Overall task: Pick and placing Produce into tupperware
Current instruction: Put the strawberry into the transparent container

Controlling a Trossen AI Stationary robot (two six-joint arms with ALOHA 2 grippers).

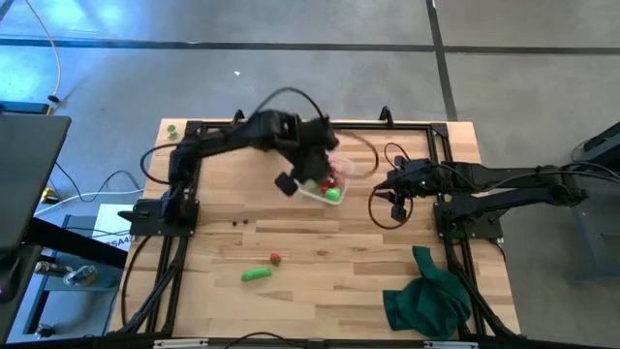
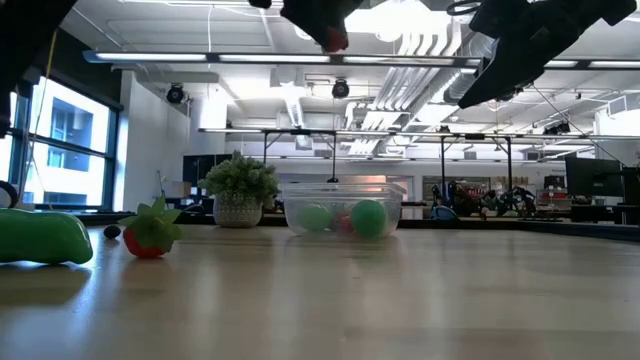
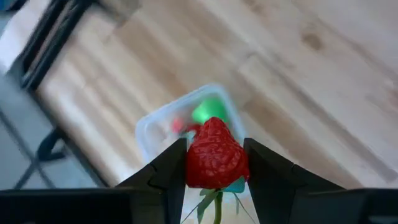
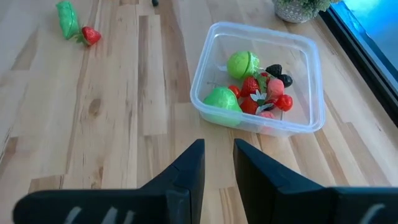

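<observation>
My left gripper [image 3: 214, 152] hangs high over the table, shut on a red toy strawberry [image 3: 214, 158] that also shows in the low view [image 2: 333, 38]. The clear tupperware [image 4: 258, 78] stands below it, toward the table's far side. It holds green round pieces, red berries and dark berries. A loose strawberry [image 1: 275, 259] and a green oblong piece [image 1: 255, 275] lie near the front, with tiny dark berries [image 1: 237, 224] to their left. My right gripper [image 4: 219, 158] waits right of the tupperware, with a narrow gap and nothing between its fingers. My left gripper pinches the strawberry's two sides [image 3: 194, 163] between its two fingers. The fingers come from above, slanting steeply down. The berry is lifted clear above the tupperware, its pointed end away from the wrist and its green leaves [image 3: 214, 199] back between the fingers.
A dark green cloth [image 1: 426, 296] lies crumpled at the front right corner. A leafy potted plant [image 2: 240, 190] stands just beyond the tupperware. One green piece [image 1: 171, 129] lies on the table's far left corner. Bare wood [image 1: 320, 310] stretches across the front.
</observation>
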